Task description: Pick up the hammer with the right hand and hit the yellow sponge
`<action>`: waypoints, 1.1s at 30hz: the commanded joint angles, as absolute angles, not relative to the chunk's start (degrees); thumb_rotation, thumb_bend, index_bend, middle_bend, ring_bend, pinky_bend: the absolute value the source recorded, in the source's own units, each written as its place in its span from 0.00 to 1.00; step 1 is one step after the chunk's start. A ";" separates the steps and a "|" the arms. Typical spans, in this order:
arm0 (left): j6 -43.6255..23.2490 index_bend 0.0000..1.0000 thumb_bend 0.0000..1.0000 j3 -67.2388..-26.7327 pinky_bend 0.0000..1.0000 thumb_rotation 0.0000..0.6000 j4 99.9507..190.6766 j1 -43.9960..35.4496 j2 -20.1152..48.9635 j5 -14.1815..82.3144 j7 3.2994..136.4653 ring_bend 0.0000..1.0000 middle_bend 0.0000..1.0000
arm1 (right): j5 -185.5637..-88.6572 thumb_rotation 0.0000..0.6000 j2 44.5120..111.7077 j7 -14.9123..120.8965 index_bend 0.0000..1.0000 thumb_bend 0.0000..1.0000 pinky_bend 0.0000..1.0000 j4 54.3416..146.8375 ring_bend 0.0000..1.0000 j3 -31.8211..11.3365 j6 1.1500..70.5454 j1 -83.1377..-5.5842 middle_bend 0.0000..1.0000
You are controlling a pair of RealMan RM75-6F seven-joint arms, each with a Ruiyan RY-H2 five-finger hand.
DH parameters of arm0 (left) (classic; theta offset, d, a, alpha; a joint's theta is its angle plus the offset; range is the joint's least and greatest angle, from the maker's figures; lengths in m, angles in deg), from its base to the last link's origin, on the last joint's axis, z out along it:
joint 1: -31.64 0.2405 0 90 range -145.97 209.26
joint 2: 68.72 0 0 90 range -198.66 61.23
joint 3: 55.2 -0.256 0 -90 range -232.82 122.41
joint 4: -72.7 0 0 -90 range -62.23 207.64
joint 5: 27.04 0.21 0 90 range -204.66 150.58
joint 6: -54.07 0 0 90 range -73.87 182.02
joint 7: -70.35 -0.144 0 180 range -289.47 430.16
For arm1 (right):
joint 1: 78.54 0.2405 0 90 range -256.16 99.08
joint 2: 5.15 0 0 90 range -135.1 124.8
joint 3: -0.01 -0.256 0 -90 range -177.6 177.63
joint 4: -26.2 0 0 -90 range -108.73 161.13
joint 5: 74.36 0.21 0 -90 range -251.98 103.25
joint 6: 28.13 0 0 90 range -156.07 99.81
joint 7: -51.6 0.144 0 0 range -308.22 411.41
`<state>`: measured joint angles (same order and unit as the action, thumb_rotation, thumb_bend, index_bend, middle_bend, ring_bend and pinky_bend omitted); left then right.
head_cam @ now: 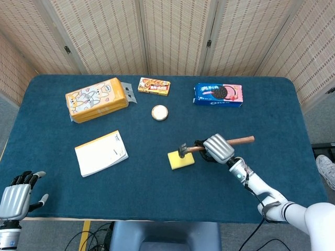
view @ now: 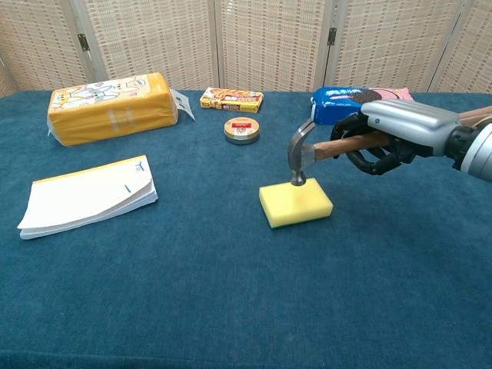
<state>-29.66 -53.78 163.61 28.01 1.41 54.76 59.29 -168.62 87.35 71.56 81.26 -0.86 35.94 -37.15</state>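
Note:
My right hand (head_cam: 217,148) (view: 388,134) grips the wooden handle of the hammer (head_cam: 193,148) (view: 327,149). The metal hammer head (view: 298,160) points down and hovers just above the yellow sponge (head_cam: 181,160) (view: 296,203) near its far edge. The sponge lies flat on the blue table near the middle. My left hand (head_cam: 18,194) is at the bottom left corner in the head view, off the table's near edge, fingers spread and holding nothing.
A white notepad (head_cam: 101,153) (view: 87,195) lies at the left. Along the back are a yellow tissue pack (head_cam: 97,99) (view: 109,107), a small snack box (head_cam: 154,86) (view: 231,99), a round tin (head_cam: 159,112) (view: 241,130) and a blue cookie pack (head_cam: 218,94) (view: 338,101).

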 commanded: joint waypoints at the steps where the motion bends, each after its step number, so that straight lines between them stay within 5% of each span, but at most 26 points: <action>1: -29.64 0.29 0.29 -53.84 0.27 1.00 163.48 28.08 1.43 54.71 59.42 0.21 0.36 | -168.71 1.00 88.04 69.34 0.87 1.00 0.80 79.71 0.78 -0.15 34.44 -36.85 0.94; 10: -29.68 0.29 0.29 -53.86 0.27 1.00 163.45 28.12 1.31 54.91 59.63 0.21 0.36 | -167.89 1.00 88.99 66.81 0.87 1.00 0.80 78.28 0.78 0.00 33.10 -36.80 0.93; 20: -29.79 0.29 0.29 -53.77 0.27 1.00 163.82 28.07 1.29 55.08 59.33 0.21 0.36 | -167.69 1.00 88.06 71.78 0.87 1.00 0.80 80.64 0.78 -2.54 39.43 -37.47 0.93; 33: -29.83 0.29 0.29 -53.92 0.27 1.00 163.50 28.35 1.23 54.91 59.64 0.21 0.36 | -169.05 1.00 93.71 68.24 0.87 1.00 0.80 72.35 0.78 0.91 34.75 -36.70 0.93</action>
